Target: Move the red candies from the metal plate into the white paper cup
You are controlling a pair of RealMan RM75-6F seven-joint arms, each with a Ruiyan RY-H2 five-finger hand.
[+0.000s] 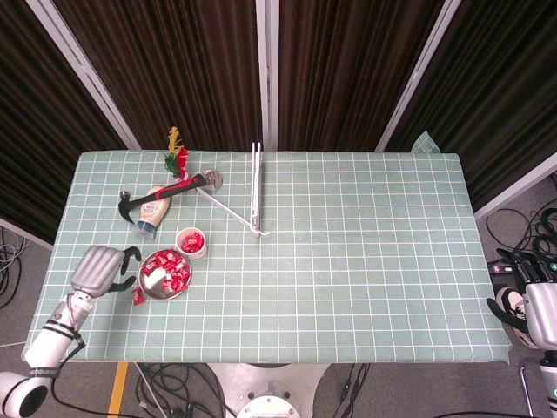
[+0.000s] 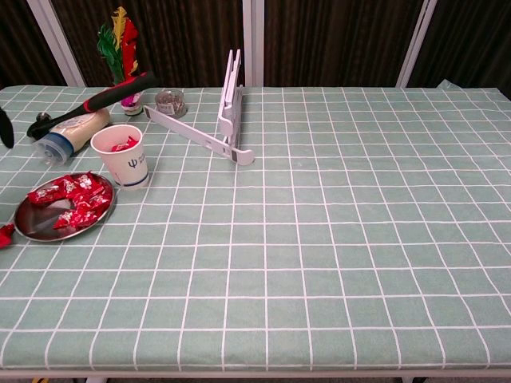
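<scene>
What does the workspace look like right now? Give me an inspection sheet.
Surface: table under a green checked cloth, flat.
Job's things: metal plate holds several red candies; white paper cup stands upright beside it with red candies inside; one stray candy lies on the cloth by the plate.
Clutter: hammer, a bottle lying on its side, white folding stand, small jar, feathered ornament.
Hands: left robot hand left of the plate, holding nothing; right robot hand off the table's right edge, state unclear.
Cables: on the floor at right and below the table.
Surroundings: dark curtains behind.
</scene>
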